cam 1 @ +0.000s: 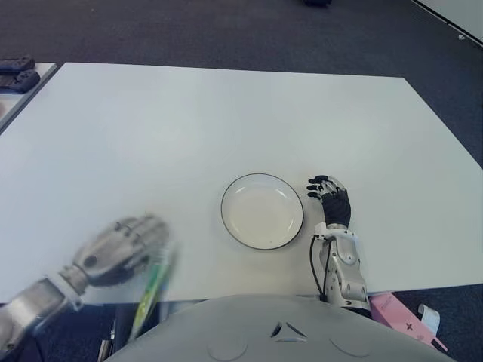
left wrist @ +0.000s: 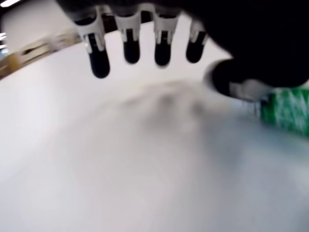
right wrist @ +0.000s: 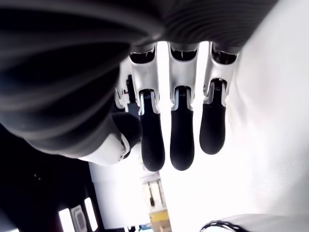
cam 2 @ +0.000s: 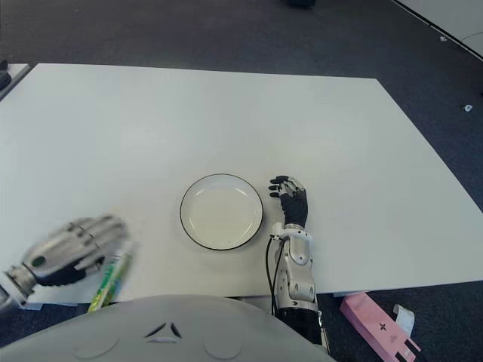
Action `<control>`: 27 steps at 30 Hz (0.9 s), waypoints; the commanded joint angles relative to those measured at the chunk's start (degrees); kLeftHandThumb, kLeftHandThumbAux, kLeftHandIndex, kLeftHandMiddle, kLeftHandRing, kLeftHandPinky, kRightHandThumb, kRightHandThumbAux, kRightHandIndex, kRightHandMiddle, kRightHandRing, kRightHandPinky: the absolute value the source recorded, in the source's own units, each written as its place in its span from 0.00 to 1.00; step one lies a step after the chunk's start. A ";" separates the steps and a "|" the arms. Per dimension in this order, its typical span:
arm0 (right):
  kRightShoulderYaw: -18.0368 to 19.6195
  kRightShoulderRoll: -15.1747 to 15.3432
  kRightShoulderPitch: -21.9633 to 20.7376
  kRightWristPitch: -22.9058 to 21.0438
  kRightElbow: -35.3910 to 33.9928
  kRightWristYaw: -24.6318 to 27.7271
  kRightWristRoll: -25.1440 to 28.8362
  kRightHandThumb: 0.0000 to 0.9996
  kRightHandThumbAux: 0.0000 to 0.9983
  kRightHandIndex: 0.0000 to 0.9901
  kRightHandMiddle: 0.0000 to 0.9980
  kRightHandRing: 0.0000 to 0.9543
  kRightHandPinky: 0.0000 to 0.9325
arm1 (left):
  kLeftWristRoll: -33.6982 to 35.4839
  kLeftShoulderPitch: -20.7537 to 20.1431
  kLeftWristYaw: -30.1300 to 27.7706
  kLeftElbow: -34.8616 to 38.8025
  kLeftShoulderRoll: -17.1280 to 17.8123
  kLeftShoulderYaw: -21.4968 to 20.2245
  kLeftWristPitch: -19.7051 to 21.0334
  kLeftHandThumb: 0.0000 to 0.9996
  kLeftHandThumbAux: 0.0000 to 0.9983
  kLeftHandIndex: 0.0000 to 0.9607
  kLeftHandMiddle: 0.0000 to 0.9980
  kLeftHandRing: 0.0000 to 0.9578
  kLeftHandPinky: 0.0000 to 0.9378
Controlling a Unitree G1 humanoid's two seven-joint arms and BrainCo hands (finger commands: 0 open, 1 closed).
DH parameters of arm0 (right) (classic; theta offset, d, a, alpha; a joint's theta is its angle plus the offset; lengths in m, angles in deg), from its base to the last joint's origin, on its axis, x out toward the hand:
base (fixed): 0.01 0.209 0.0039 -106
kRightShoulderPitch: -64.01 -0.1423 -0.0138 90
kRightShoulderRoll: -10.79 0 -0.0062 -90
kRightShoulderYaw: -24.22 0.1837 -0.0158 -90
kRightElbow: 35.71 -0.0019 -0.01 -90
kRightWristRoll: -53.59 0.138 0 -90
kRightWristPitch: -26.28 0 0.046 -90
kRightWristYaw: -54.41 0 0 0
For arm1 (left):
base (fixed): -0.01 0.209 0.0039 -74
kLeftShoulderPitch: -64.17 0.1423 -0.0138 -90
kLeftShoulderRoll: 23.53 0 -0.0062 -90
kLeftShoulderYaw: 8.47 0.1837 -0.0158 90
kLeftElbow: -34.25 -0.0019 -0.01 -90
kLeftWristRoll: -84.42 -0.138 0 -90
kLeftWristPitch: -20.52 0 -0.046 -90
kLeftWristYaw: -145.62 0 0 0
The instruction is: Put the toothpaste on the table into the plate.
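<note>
Nearest the camera, my left robot hand [cam 1: 124, 245] hovered blurred at the bench's [cam 1: 226, 121] near left edge, and I could not tell whether its fingers gripped anything. Just beside it, on its plate-ward side, the green toothpaste [cam 1: 151, 290] ran toward me, overhanging the edge. White bench stood on dark carpet [cam 1: 226, 34]. My right robot hand [cam 1: 332, 202] showed right of the empty plate [cam 1: 262, 211], fingers partly curled, holding nothing. No lettering was readable.
</note>
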 commanded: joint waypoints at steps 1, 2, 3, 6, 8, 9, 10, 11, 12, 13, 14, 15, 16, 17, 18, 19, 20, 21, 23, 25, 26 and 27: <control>0.33 -1.34 0.27 -1.07 1.37 0.34 0.39 0.71 0.72 0.43 0.49 0.52 0.54 | -6.46 -2.23 7.36 -4.43 5.16 7.66 -3.38 0.57 0.28 0.00 0.00 0.03 0.15; 0.32 -1.35 0.29 -1.07 1.35 0.34 0.35 0.71 0.72 0.43 0.49 0.52 0.54 | -6.88 -2.51 8.39 -4.92 5.78 8.58 -3.20 0.56 0.27 0.00 0.00 0.03 0.15; 0.32 -1.36 0.32 -1.07 1.32 0.34 0.33 0.71 0.72 0.43 0.49 0.52 0.54 | -7.11 -2.74 9.21 -5.31 6.32 9.37 -2.95 0.55 0.27 0.00 0.00 0.03 0.15; 0.33 -1.37 0.39 -1.19 1.18 0.35 0.28 0.71 0.72 0.43 0.49 0.52 0.54 | -7.83 -3.56 11.03 -6.26 7.97 11.90 -2.40 0.54 0.27 0.00 0.00 0.03 0.16; 0.34 -1.39 0.41 -1.27 1.11 0.37 0.28 0.71 0.72 0.43 0.49 0.52 0.54 | -7.87 -4.01 11.66 -6.55 8.87 13.24 -2.01 0.52 0.27 0.00 0.00 0.03 0.15; 0.35 -1.40 0.41 -1.32 1.10 0.39 0.29 0.71 0.72 0.43 0.49 0.52 0.54 | -7.96 -4.23 11.86 -6.69 9.20 14.01 -1.83 0.51 0.27 0.00 0.00 0.03 0.15; 0.36 -1.39 0.39 -1.35 1.12 0.40 0.29 0.71 0.72 0.43 0.49 0.52 0.54 | -8.06 -4.41 12.04 -6.81 9.43 14.81 -1.54 0.51 0.27 0.00 0.00 0.03 0.15; 0.37 -1.39 0.38 -1.38 1.14 0.41 0.30 0.71 0.72 0.43 0.49 0.52 0.54 | -8.08 -4.58 12.21 -6.92 9.68 15.51 -1.22 0.50 0.27 0.00 0.00 0.02 0.15; 0.38 -1.39 0.37 -1.38 1.15 0.41 0.30 0.71 0.72 0.43 0.49 0.52 0.54 | -8.22 -4.78 12.24 -6.96 9.87 16.24 -0.93 0.50 0.27 0.00 0.00 0.02 0.15; 0.38 -1.40 0.36 -1.38 1.15 0.41 0.29 0.71 0.72 0.43 0.49 0.52 0.54 | -8.22 -4.97 12.31 -7.00 10.11 16.87 -0.59 0.49 0.27 0.00 0.00 0.02 0.14; 0.37 -1.42 0.33 -1.35 1.19 0.40 0.28 0.71 0.72 0.43 0.49 0.52 0.54 | -8.14 -5.19 12.14 -7.05 10.29 17.54 -0.37 0.49 0.27 0.00 0.00 0.02 0.14; 0.37 -1.44 0.29 -1.34 1.22 0.38 0.26 0.71 0.72 0.43 0.49 0.51 0.54 | -8.02 -5.38 12.04 -7.09 10.47 18.07 -0.17 0.49 0.27 0.00 0.00 0.02 0.14; 0.37 -1.45 0.26 -1.33 1.24 0.37 0.25 0.71 0.72 0.43 0.49 0.51 0.54 | -7.87 -5.52 12.03 -7.12 10.65 18.49 0.05 0.48 0.27 0.00 0.00 0.01 0.13; 0.36 -1.46 0.25 -1.33 1.23 0.36 0.24 0.71 0.72 0.43 0.49 0.51 0.54 | -7.66 -5.68 11.90 -7.14 10.81 18.93 0.23 0.48 0.27 0.00 0.00 0.01 0.13; 0.34 -1.48 0.23 -1.31 1.23 0.33 0.22 0.71 0.72 0.43 0.49 0.51 0.54 | -7.40 -5.86 11.68 -7.16 10.92 19.40 0.36 0.48 0.27 0.00 0.00 0.01 0.13; 0.33 -1.50 0.20 -1.30 1.24 0.31 0.20 0.71 0.72 0.43 0.49 0.51 0.54 | -7.17 -6.04 11.53 -7.19 11.05 19.81 0.49 0.48 0.27 0.00 0.00 0.01 0.13; 0.33 -1.51 0.15 -1.30 1.26 0.28 0.19 0.71 0.72 0.43 0.49 0.51 0.54 | -6.97 -6.21 11.44 -7.22 11.19 20.15 0.62 0.48 0.27 0.00 0.00 0.01 0.13; 0.33 -1.52 0.12 -1.27 1.29 0.26 0.17 0.71 0.72 0.43 0.49 0.51 0.54 | -6.57 -6.49 11.63 -7.48 10.97 20.55 0.72 0.48 0.27 0.00 0.00 0.01 0.13; 0.36 -1.51 0.04 -1.21 1.39 0.26 0.17 0.71 0.72 0.43 0.49 0.51 0.54 | -5.62 -7.19 12.19 -8.22 10.36 21.32 0.90 0.48 0.28 0.00 0.00 0.01 0.14; 0.41 -1.49 -0.05 -1.21 1.47 0.26 0.18 0.71 0.72 0.43 0.49 0.51 0.53 | -4.70 -7.95 12.78 -9.06 9.76 21.96 1.09 0.49 0.28 0.00 0.00 0.02 0.15; 0.43 -1.47 -0.08 -1.19 1.53 0.29 0.19 0.71 0.72 0.43 0.49 0.51 0.53 | -4.09 -8.85 13.16 -10.37 9.05 22.45 1.08 0.50 0.29 0.00 0.00 0.02 0.15; 0.45 -1.45 -0.11 -1.16 1.57 0.31 0.19 0.71 0.72 0.43 0.48 0.51 0.54 | -3.61 -9.55 13.47 -11.35 8.62 22.91 1.12 0.51 0.29 0.00 0.00 0.02 0.15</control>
